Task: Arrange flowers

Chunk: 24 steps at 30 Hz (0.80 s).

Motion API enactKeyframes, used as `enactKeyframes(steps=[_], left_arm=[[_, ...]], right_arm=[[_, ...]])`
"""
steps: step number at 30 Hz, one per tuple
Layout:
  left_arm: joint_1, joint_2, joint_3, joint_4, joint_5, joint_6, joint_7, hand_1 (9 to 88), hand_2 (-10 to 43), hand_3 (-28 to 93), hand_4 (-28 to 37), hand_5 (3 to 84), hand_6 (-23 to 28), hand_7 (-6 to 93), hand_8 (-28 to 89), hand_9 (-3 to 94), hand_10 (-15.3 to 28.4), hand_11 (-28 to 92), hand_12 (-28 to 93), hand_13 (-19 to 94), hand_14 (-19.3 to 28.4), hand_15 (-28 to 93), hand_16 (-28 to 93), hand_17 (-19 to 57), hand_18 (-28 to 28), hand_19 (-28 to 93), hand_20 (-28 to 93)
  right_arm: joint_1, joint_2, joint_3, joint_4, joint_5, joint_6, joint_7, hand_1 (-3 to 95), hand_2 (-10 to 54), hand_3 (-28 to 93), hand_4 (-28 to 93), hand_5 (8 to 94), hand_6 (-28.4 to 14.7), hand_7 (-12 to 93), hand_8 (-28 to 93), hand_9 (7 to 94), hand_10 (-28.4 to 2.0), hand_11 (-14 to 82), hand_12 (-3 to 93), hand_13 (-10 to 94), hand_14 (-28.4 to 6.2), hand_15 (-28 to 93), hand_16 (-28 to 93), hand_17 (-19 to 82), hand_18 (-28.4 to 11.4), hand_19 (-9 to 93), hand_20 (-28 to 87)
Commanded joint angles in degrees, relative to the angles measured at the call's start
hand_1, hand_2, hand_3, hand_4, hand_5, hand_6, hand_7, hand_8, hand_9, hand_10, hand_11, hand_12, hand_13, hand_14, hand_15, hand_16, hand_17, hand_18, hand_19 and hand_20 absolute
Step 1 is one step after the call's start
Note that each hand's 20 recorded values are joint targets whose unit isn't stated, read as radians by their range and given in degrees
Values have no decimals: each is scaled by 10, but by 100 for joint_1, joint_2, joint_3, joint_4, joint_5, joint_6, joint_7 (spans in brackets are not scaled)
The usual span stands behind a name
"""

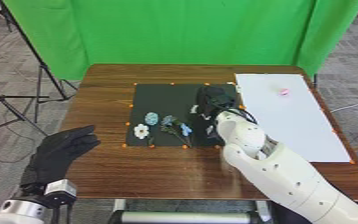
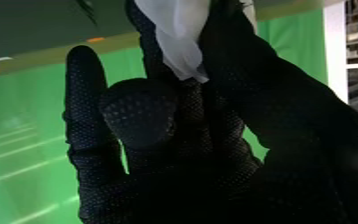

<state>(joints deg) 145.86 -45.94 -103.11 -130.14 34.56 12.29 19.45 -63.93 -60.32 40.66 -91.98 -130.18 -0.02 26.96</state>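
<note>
Sheet [image 1: 295, 132]: one pink piece [image 1: 284, 92] on its far part; seemingly an early stage.
Mat [image 1: 162, 94]: white flower [image 1: 141, 131] and blue flowers [image 1: 151, 118] at its left, likely left to place.
Right hand [image 1: 213, 97]: over the mat's right side, fingers partly bent, seemingly pinching a limp white piece [image 2: 180, 35].
Left hand [image 1: 58, 152]: left of the mat, fingers loosely open, holding nothing.
Flowers: small, round-headed; dark stems among the blue.
</note>
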Motion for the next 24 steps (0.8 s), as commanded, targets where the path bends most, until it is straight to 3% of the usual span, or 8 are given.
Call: enactKeyframes(steps=[1, 3, 6, 7, 19, 24], left_arm=[[62, 144, 60, 18, -128, 57, 55, 296, 44, 795, -160, 535, 164, 145, -89, 441, 230, 434, 109, 301, 276, 639, -137, -93, 208, 597, 138], [71, 188, 76, 18, -155, 63, 69, 296, 45, 794, -160, 535, 164, 145, -89, 441, 231, 433, 109, 300, 276, 639, -137, -93, 208, 596, 138], [52, 106, 64, 13, -102, 39, 2, 295, 44, 795, -158, 536, 164, 146, -88, 442, 231, 434, 109, 301, 277, 640, -137, -93, 209, 597, 139], [85, 177, 70, 8, -159, 75, 60, 296, 45, 794, -159, 535, 164, 145, -88, 441, 230, 433, 109, 300, 276, 639, -137, -93, 208, 596, 138], [86, 1, 21, -10, -69, -3, -130, 294, 44, 796, -158, 536, 164, 146, -89, 441, 231, 434, 108, 301, 277, 640, -138, -93, 208, 597, 138], [41, -51, 32, 4, -18, -36, -200, 295, 44, 796, -159, 536, 164, 147, -90, 441, 231, 434, 108, 302, 276, 640, -138, -93, 209, 597, 138]], right_arm=[[217, -32, -79, -26, -103, 316, 144, 557, -95, 788, -283, 748, 15, 333, -27, 858, -54, 148, 369, 757, -41, 749, 217, 271, -158, 801, 46], [252, -5, -120, 10, -169, 363, 197, 557, -95, 788, -283, 748, 15, 334, -27, 859, -54, 149, 369, 757, -41, 749, 217, 271, -159, 801, 47], [258, -31, -45, 72, -299, 76, 271, 559, -95, 786, -283, 749, 15, 333, -28, 858, -54, 150, 370, 756, -41, 748, 216, 270, -158, 800, 48], [251, -9, -45, 78, -304, 31, 295, 560, -95, 786, -283, 747, 14, 331, -29, 857, -55, 150, 370, 755, -41, 749, 217, 270, -158, 799, 49], [-34, -3, 260, -78, -186, -706, 423, 527, -95, 800, -283, 682, -7, 312, -53, 771, -85, 121, 335, 682, -38, 721, 274, 221, -173, 776, 60], [-94, -101, 343, -201, -60, -1052, 428, 473, -95, 828, -283, 659, -14, 284, -45, 709, -114, 213, 261, 659, -58, 736, 258, 206, -180, 771, 71]])
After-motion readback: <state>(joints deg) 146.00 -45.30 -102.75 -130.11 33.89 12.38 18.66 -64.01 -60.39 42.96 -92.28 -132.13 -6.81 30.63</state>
